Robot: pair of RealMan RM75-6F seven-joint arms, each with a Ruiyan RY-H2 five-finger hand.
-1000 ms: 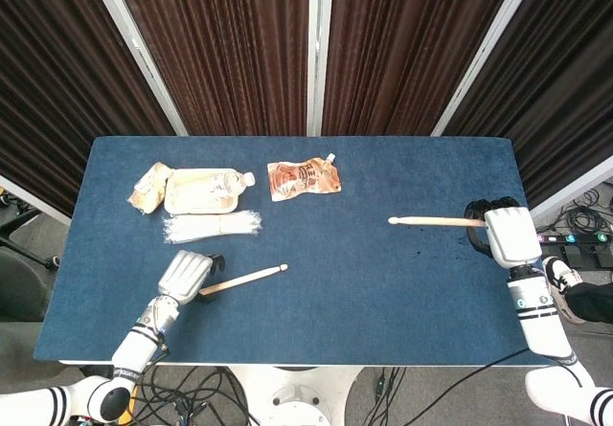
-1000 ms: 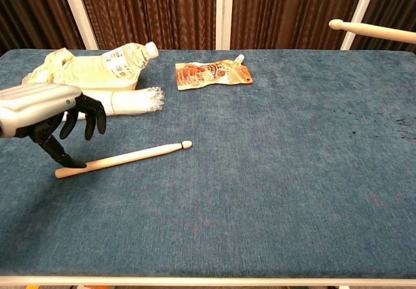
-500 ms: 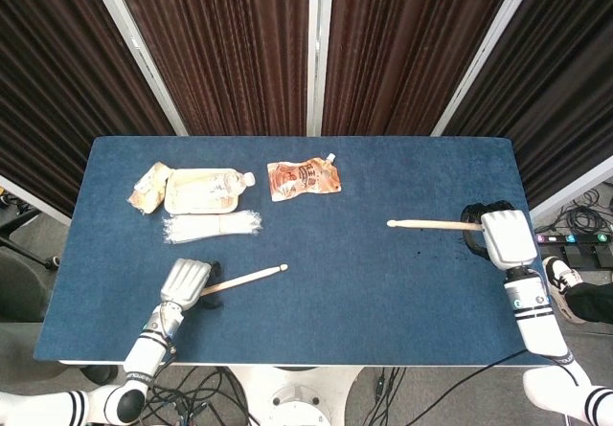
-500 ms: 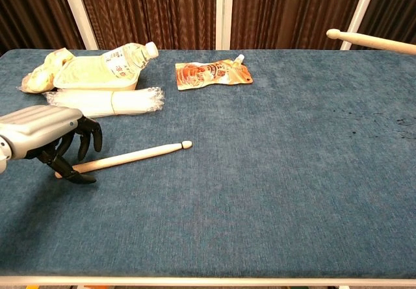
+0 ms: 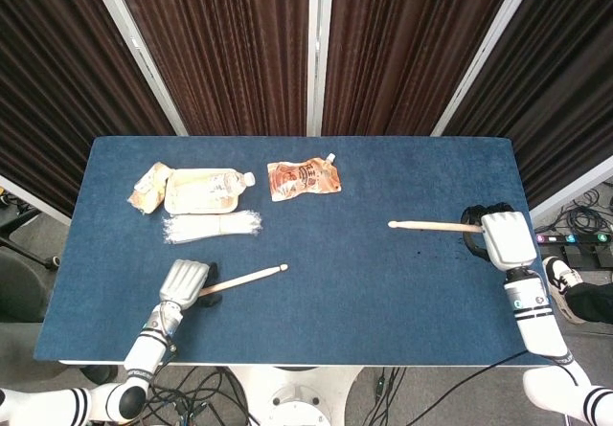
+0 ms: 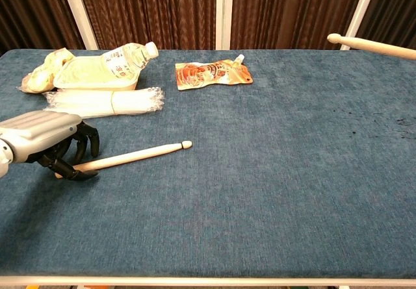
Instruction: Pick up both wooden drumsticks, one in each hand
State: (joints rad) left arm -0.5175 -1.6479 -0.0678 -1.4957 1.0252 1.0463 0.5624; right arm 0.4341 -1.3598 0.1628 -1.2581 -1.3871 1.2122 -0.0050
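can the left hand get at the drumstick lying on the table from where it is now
Probably yes. The left hand is already at the butt end of the near drumstick, its fingers curled down around it, and nothing lies between them; the bundle of straws sits well behind.

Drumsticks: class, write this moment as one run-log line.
right hand: holds right drumstick, lifted | left hand: fingers curled over butt of left drumstick | left drumstick: on table

Head looks down; chest looks low across table [image 6: 292, 191].
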